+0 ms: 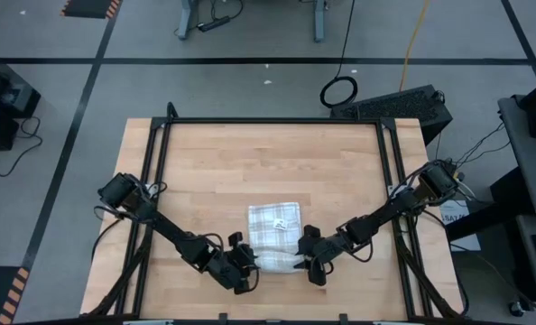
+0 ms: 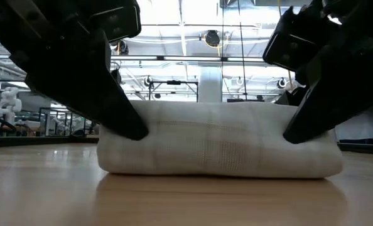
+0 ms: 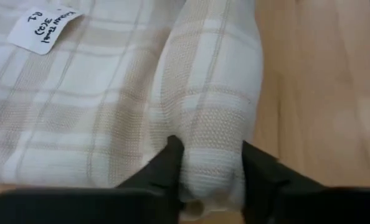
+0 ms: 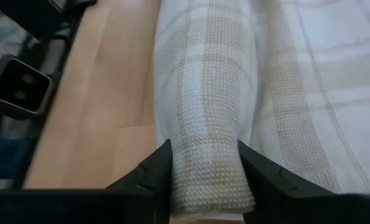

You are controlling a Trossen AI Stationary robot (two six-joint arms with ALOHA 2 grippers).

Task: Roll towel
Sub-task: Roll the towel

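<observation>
I see a light wooden table (image 1: 205, 171) with a dark frame along its sides, and the only thing lying on it is the towel (image 1: 275, 226), white with a tan check. Its flat, label-bearing part stretches away from both end effectors. Its rolled edge lies between the left end effector (image 1: 246, 262) and the right end effector (image 1: 309, 262), each clamped on one end.

Label (image 3: 45, 28) writing blurred; towel (image 3: 110, 106) edges cropped.
</observation>
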